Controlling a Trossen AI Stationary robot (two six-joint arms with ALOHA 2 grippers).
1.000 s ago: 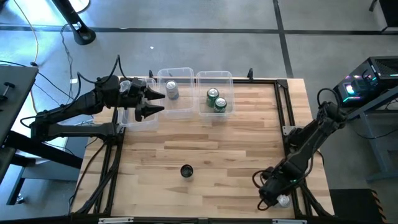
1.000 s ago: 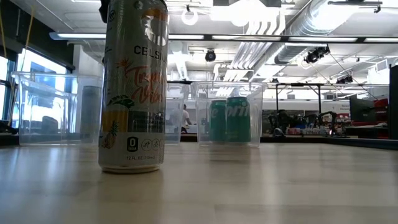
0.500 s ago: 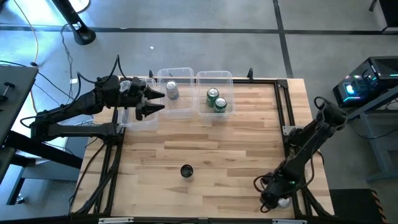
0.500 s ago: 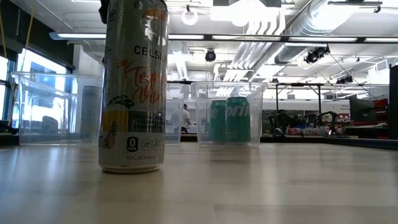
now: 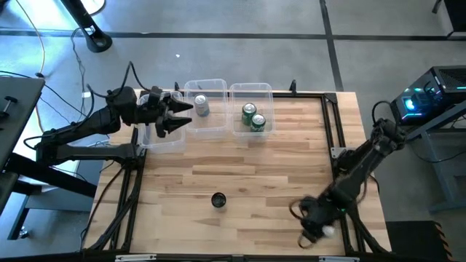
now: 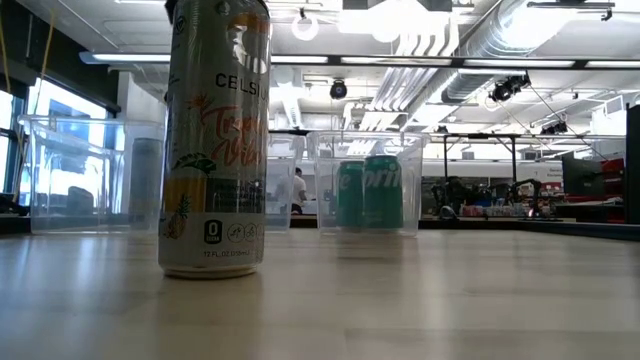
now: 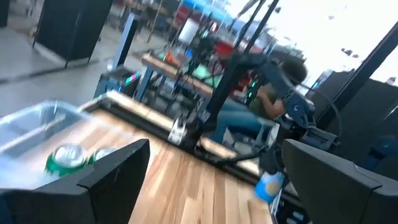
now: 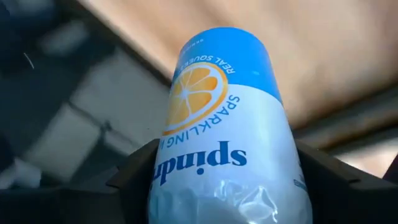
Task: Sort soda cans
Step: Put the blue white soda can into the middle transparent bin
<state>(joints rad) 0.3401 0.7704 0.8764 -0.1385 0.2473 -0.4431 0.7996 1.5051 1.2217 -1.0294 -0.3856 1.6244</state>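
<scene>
**Right gripper clamps a white-and-blue can at the table's near right corner**

Right gripper (image 5: 319,227) sits low at the table's near right corner, by the frame rail, its two dark fingers (image 8: 140,174) pressed against either side of a white and blue sparkling-water can (image 8: 227,130) with an orange slice printed on it. From above only a pale spot of that can shows between the fingers.

Left gripper (image 5: 177,116) hangs over the far left of the table (image 5: 247,175), above the leftmost clear bin (image 5: 162,138), its fingers spread apart with nothing between them.

Three clear bins stand in a row along the far edge. The middle bin (image 5: 206,87) holds one silver can (image 5: 202,106). The right bin (image 5: 252,89) holds two green cans (image 5: 253,116), side by side and upright.

A tall Celsius can (image 6: 214,140), silver with orange and green artwork, stands upright alone on the near middle of the wooden table, well apart from the bins and both grippers; from above it shows as a dark round top.

A seated person (image 7: 273,93) appears beyond the table in the left wrist view.
</scene>
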